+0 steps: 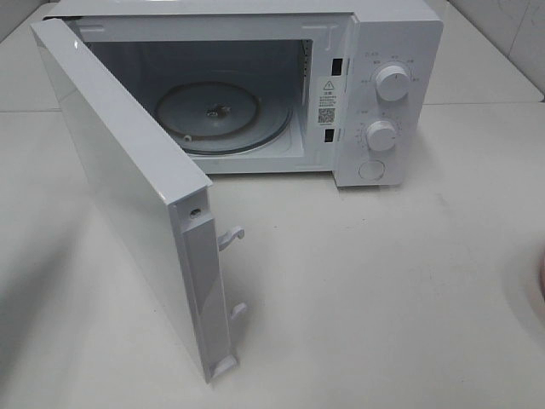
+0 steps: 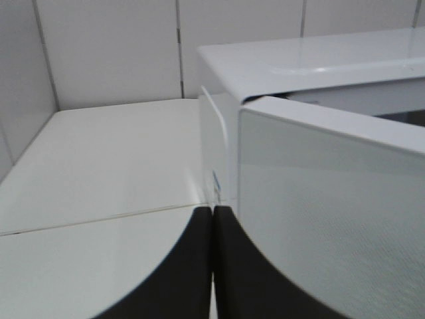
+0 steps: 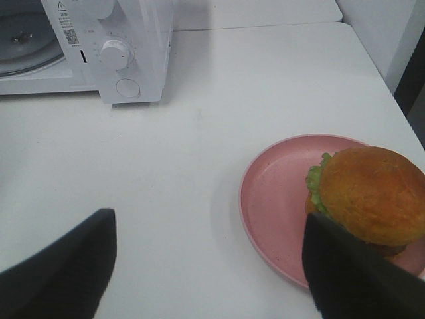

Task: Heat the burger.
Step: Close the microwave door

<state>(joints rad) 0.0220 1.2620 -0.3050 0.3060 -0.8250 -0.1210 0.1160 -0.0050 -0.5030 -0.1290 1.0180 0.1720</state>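
The left gripper [image 2: 212, 262] has its fingers pressed together with nothing between them, beside the outer face of the microwave door [image 1: 119, 213], which stands swung wide open on the white table [image 1: 383, 298]. The microwave [image 1: 396, 94] cavity shows a bare glass turntable [image 1: 217, 115], with two dials on the control panel. Further right, the right gripper [image 3: 206, 266] holds its fingers spread wide above the table, and the burger [image 3: 365, 196] sits on the pink plate [image 3: 272, 193], one finger next to it
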